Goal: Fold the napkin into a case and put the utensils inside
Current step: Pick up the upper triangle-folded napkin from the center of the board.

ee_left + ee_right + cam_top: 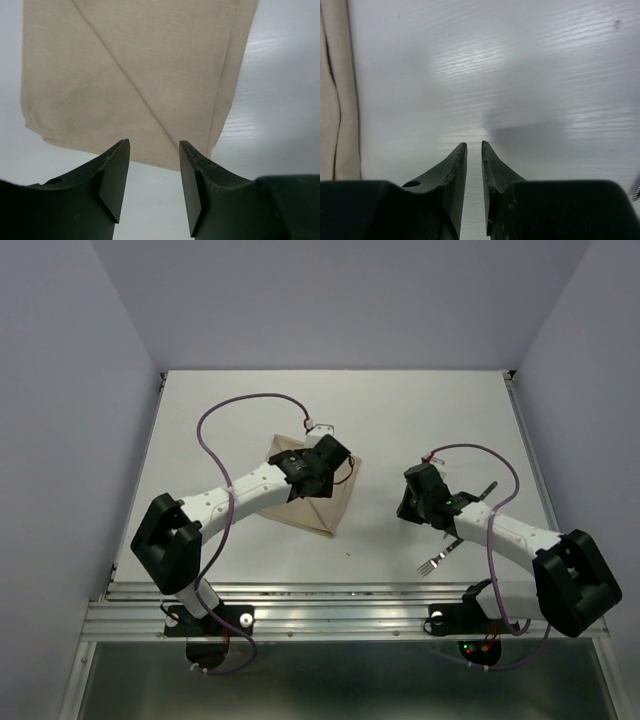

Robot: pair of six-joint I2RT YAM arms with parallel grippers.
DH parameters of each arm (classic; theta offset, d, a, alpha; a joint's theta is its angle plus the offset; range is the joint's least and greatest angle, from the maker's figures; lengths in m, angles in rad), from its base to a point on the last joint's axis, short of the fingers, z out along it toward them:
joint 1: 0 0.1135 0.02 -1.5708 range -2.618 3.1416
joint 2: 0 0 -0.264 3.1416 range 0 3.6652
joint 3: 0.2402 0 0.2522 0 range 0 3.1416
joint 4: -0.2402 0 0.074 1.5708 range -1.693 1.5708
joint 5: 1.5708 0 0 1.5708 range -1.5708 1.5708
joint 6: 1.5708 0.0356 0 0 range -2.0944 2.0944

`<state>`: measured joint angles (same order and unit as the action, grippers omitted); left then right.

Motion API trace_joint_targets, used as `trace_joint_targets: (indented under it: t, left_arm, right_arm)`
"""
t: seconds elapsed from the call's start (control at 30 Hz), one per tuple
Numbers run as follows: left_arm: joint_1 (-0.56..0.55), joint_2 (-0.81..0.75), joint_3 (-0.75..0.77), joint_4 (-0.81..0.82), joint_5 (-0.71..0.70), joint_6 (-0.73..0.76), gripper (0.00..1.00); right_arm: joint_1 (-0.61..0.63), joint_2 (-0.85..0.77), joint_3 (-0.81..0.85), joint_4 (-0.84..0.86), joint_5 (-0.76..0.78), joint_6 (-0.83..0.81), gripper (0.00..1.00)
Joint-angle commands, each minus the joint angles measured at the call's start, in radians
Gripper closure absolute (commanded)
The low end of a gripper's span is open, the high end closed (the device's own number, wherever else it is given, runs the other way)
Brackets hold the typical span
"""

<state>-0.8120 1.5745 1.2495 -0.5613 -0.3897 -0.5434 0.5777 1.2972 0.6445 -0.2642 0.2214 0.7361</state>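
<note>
The napkin [325,505] lies folded into a beige-tan layered shape left of the table's middle, with a diagonal crease showing in the left wrist view [135,75]. My left gripper [318,462] hovers over it, open and empty [154,150], with the jaws just off the cloth's edge. My right gripper [407,504] is slightly open and empty [474,146] above bare table to the right of the napkin, whose edge shows at the left [335,100]. The fork [434,562] lies near the front edge under my right arm. A dark slim piece [487,487], perhaps the knife, sticks out behind that arm.
The white table [420,410] has a raised rail along its near edge [330,592] and grey walls on three sides. Purple cables loop over both arms.
</note>
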Motion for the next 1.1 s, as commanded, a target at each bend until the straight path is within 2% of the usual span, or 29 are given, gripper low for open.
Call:
trace_joint_targets:
  t: [0.0,0.07,0.3,0.87,1.0,1.07]
  left_arm:
    - [-0.122,0.086,-0.016,-0.015,-0.094,-0.045,0.44]
    - [-0.189,0.122,-0.012,-0.017,-0.112,-0.056,0.44]
    - [-0.309,0.225,0.013,-0.003,-0.149,-0.067,0.44]
    - [-0.34,0.371,0.028,-0.006,-0.212,-0.041,0.56]
    - [-0.339,0.378,0.016,0.021,-0.201,-0.018,0.65]
    - [-0.335,0.387,0.013,0.038,-0.181,0.002,0.8]
  right_arm:
    - [-0.099,-0.071,-0.046,0.008,-0.056,-0.041,0.75]
    - [-0.125,-0.099,-0.06,0.008,-0.071,-0.046,0.74]
    - [-0.153,-0.145,-0.092,0.008,-0.091,-0.049,0.65]
    - [-0.153,-0.176,-0.109,0.0,-0.088,-0.05,0.64]
    - [-0.153,-0.182,-0.105,-0.007,-0.082,-0.05,0.64]
    - [-0.153,-0.191,-0.101,-0.02,-0.071,-0.052,0.64]
